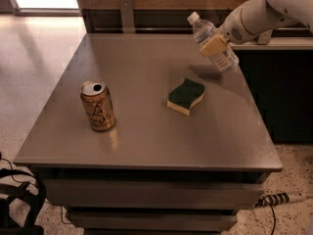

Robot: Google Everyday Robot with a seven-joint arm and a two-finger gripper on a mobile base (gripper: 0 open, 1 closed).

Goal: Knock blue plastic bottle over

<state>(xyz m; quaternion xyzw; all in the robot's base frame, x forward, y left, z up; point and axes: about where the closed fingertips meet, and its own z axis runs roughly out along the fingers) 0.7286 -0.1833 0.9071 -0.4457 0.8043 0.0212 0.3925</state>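
Note:
The blue plastic bottle [204, 33], clear with a white cap, leans steeply with its cap up and to the left, over the table's [146, 141] far right part. Its base is low, near the table's right edge, and its shadow falls on the tabletop beside it. My gripper [215, 46] comes in from the upper right on a white arm. A tan finger pad [213, 45] lies across the bottle's middle, so the gripper is shut on the bottle.
A gold-orange drink can [98, 106] stands upright at the front left of the table. A green and yellow sponge [186, 96] lies near the middle, just left of the bottle. A dark counter stands to the right, a power strip [279, 199] lies on the floor.

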